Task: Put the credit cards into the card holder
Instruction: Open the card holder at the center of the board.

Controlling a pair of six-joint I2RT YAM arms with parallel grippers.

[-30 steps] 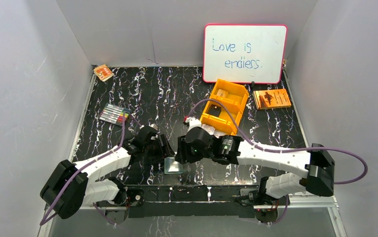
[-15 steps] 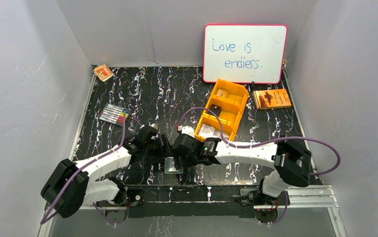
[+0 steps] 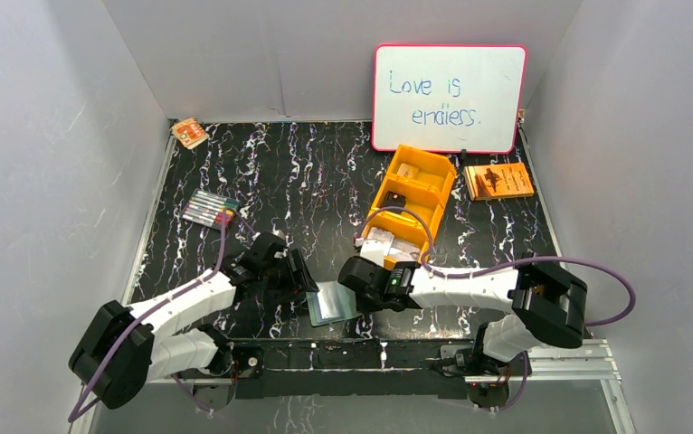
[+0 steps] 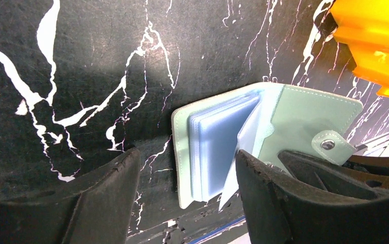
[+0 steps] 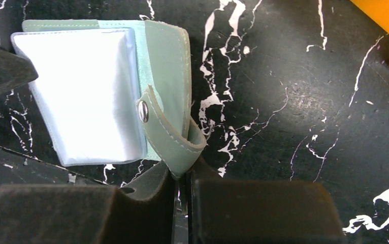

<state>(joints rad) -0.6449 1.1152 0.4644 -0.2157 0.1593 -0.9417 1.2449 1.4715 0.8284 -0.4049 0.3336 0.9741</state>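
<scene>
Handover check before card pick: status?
Left gripper open, sage-green folding wallet between its fingers. Right gripper shut on its snap strap; wallet lies open. Pale cards in orange plastic tray. A left gripper finger over the edge of the pockets.

1. A black marble table (image 3: 307, 181) with white veins lay underneath.
2. A pink-framed whiteboard (image 3: 449, 97) reading "Love is endless." stood at 1 o'clock.
3. An orange compartment tray (image 3: 429, 160) sat toward 3 o'clock.
4. An orange booklet (image 3: 498, 181) lay at 2 o'clock.
5. A small orange packet (image 3: 189, 133) lay at 11 o'clock.
6. A pack of coloured markers (image 3: 209, 210) lay at 9 o'clock.
</scene>
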